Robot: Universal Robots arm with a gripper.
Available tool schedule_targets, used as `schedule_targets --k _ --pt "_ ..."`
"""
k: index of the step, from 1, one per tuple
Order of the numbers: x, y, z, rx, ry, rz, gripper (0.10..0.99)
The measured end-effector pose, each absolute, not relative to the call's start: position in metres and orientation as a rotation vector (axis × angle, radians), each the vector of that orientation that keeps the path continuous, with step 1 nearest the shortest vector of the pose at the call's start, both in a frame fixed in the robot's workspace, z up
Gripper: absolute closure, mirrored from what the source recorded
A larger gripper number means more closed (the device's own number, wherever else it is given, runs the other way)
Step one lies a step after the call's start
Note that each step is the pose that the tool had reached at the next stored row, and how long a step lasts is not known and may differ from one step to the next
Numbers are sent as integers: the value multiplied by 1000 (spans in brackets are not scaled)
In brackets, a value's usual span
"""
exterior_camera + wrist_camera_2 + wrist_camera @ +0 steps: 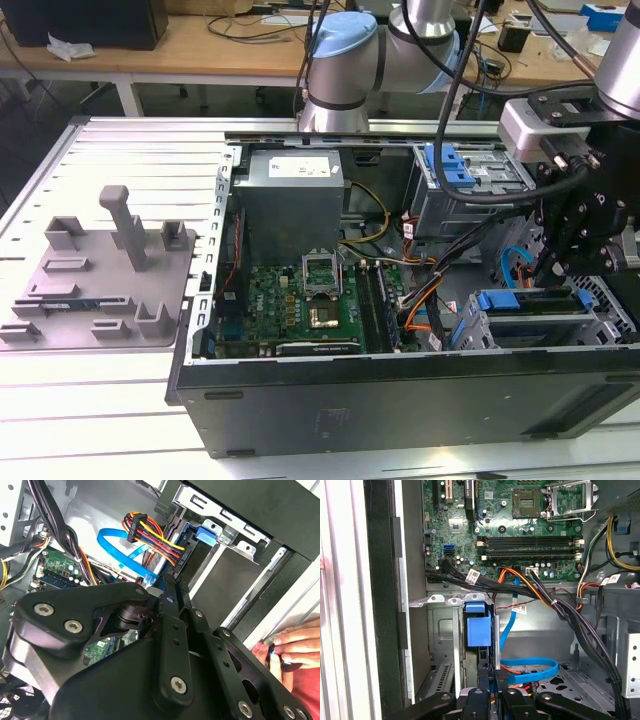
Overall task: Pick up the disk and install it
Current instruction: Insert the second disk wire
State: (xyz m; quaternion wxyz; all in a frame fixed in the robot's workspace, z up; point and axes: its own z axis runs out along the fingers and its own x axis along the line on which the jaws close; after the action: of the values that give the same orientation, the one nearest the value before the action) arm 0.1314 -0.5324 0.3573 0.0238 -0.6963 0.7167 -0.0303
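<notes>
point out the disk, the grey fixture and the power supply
disk [530, 303], exterior view, top edge between its blue rails
grey fixture [108, 292], exterior view, flat base plate
power supply [290, 205], exterior view, grey side panel

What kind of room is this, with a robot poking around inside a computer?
Probably a robotics lab or test workshop: an opened computer case lies on a slatted metal table, a robot arm reaches into it, and cluttered wooden workbenches stand behind.
</notes>
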Motion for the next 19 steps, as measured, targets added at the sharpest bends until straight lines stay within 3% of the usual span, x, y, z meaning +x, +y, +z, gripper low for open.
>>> schedule_targets --k 19 --pt "132 -534 353 -2155 2218 -94 925"
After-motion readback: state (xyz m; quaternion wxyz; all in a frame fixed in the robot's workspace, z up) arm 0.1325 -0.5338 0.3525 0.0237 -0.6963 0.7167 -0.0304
